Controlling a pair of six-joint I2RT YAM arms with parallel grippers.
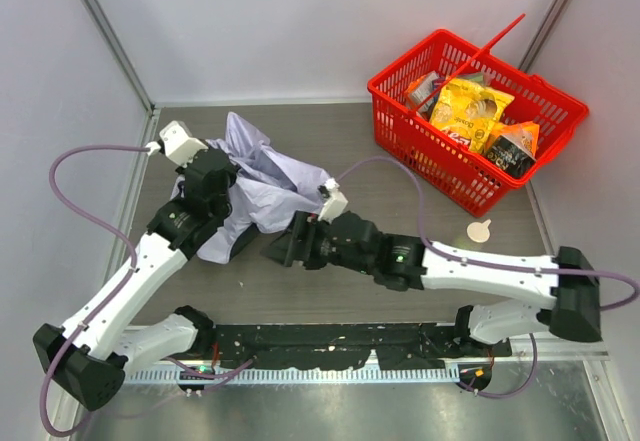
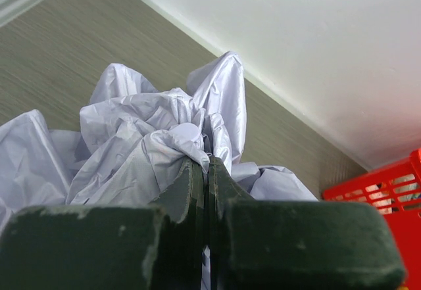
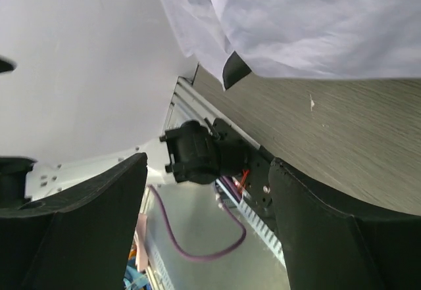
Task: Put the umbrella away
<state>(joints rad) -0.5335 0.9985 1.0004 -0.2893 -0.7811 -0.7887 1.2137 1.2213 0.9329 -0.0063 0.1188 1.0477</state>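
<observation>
The umbrella [image 1: 270, 186] hangs as a crumpled bundle of pale lavender-white fabric over the table's left middle; I cannot see its shaft or handle. My left gripper [image 1: 222, 199] is in the bundle, shut on a fold of the fabric. In the left wrist view its jaws [image 2: 208, 164] are pressed together on a bunched fold of the umbrella [image 2: 138, 139]. My right gripper [image 1: 280, 251] is open and empty, by the bundle's near edge. In the right wrist view its wide gap [image 3: 209, 168] holds nothing, and the umbrella fabric [image 3: 316, 20] hangs above it.
A red basket [image 1: 398, 131] with snack packets stands at the back right, and its corner shows in the left wrist view [image 2: 388, 191]. A small pale round object [image 1: 480, 229] lies on the table near the basket. Walls close the left, back and right.
</observation>
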